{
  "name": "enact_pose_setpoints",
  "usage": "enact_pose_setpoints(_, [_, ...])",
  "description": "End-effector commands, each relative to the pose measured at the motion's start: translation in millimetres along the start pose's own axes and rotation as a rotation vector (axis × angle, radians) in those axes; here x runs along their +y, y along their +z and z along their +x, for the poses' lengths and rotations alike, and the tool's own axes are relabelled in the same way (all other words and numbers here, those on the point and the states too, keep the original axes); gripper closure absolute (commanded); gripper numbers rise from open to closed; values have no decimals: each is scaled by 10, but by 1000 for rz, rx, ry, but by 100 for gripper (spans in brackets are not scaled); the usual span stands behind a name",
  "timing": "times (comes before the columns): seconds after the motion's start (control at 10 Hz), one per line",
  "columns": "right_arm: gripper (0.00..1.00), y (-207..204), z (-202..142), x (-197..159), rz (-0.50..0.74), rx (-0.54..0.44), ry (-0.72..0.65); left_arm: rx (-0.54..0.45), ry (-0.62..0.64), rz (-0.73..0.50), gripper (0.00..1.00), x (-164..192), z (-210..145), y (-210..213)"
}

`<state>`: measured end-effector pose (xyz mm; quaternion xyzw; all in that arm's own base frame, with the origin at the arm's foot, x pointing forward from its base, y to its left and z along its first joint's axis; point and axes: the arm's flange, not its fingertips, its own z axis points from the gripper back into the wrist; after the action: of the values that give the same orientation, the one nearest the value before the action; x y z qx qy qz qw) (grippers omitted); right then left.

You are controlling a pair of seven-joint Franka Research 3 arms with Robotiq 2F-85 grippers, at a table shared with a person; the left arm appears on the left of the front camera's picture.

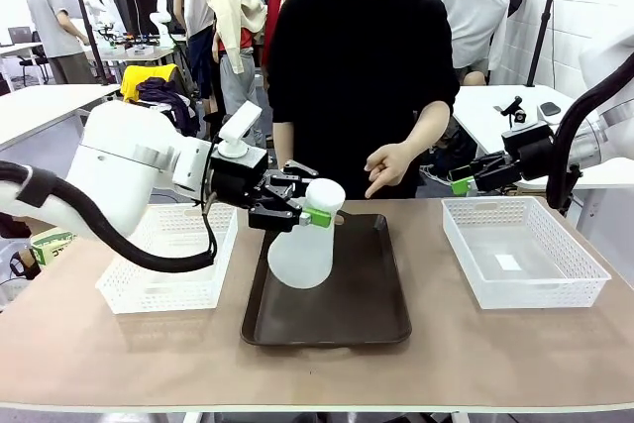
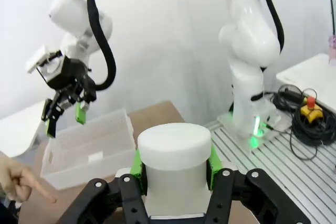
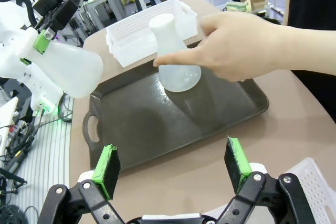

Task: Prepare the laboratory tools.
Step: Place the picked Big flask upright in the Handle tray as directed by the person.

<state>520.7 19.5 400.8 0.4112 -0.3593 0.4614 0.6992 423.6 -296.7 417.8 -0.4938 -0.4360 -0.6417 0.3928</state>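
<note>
The left gripper clamps the neck of a translucent whitish conical flask above the dark brown rectangular tray. A second such flask stands on the tray beside the person's hand. The right gripper hovers wide open, empty.

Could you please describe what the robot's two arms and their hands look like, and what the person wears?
Both arms are glossy white with rounded joints and black cables looping alongside. The left hand and right hand are black linkage fingers with bright green pads. The person wears a black top with elbow-length sleeves.
</note>
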Motion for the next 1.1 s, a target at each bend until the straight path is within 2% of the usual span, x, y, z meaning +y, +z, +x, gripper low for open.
enact_pose_setpoints(0.0, [0, 0, 0, 7, -2, 13, -13, -154, 42, -3, 100, 201, -232, -74])
enact_pose_setpoints(0.1, [0, 0, 0, 7, -2, 13, -13, -174, 69, -22, 100, 282, -312, -103])
enact_pose_setpoints(0.6, [0, 0, 0, 7, -2, 13, -13, -78, 147, -26, 100, 445, -892, -229])
enact_pose_setpoints(1.0, [0, 0, 0, 7, -2, 13, -13, -83, 187, -16, 100, 499, -1073, -239])
